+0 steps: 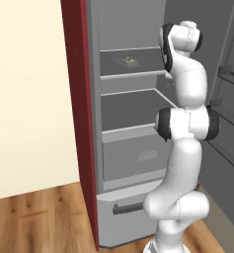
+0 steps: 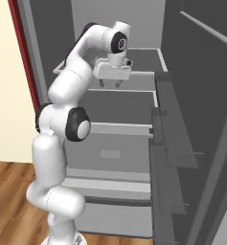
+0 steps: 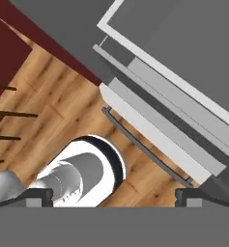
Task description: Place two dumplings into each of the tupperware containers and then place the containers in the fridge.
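- fridge (image 1: 133, 123) stands open in front of the robot, grey inside, white-edged shelves one above another, lower drawer (image 1: 126, 210) with a dark bar handle at floor level
- on the upper shelf (image 1: 131, 66) sits a small pale greenish lump (image 1: 129, 60), looks like dumplings, too small to tell whether a container is under it; it sits mid-shelf, back from the front lip, bare shelf on both sides
- shelf below it looks bare, front edge free
- gripper (image 2: 110, 84) hangs in front of the upper shelf edges, fingers pointing down, spread wide apart, nothing between them
- in the hand view the finger tips (image 3: 38, 195) sit far apart at the bottom, looking down past the stepped shelf edges to the drawer handle (image 3: 145, 147) and the wood floor (image 3: 53, 106)
- open fridge door (image 2: 196, 119) on the right, its door racks close beside the arm's right side; tight there
- dark red cabinet panel (image 1: 81, 118) borders the fridge on the left, cream wall (image 1: 24, 94) past it
- arm stands upright between door and red panel, floor in front of the drawer open
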{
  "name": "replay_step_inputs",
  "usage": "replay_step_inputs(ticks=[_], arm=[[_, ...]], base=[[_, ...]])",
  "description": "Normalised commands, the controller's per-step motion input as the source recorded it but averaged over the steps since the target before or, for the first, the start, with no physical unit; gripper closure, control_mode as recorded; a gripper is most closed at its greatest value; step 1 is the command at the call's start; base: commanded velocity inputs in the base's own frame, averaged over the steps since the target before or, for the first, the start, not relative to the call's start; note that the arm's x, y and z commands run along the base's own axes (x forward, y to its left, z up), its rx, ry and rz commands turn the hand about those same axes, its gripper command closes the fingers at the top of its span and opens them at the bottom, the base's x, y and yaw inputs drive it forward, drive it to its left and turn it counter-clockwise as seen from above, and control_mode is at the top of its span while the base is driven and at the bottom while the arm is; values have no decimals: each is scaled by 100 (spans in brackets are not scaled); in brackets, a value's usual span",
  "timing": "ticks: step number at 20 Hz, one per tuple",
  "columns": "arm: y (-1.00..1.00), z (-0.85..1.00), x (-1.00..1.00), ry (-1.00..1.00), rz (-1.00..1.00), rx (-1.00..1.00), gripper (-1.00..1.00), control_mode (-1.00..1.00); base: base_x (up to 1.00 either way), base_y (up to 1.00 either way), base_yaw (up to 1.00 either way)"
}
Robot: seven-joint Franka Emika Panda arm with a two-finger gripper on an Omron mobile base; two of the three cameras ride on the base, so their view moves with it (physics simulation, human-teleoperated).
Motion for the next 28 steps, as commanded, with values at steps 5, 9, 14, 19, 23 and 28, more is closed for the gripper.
replay_step_inputs(ticks=[5, 9, 14, 19, 23, 28], arm=[[24, -87, -77, -21, -43, -25, -100, -100], [26, -12, -70, -1, -45, -18, -100, -100], [3, 12, -70, 9, -43, -3, -100, -100], [13, 6, -92, 11, -43, 0, -100, -100], [31, 0, -90, 3, -31, 0, -100, -100], [38, 0, -83, -2, -11, 0, -100, -100]], base=[[0, 0, 0], [0, 0, 0], [0, 0, 0], [0, 0, 0], [0, 0, 0], [0, 0, 0]])
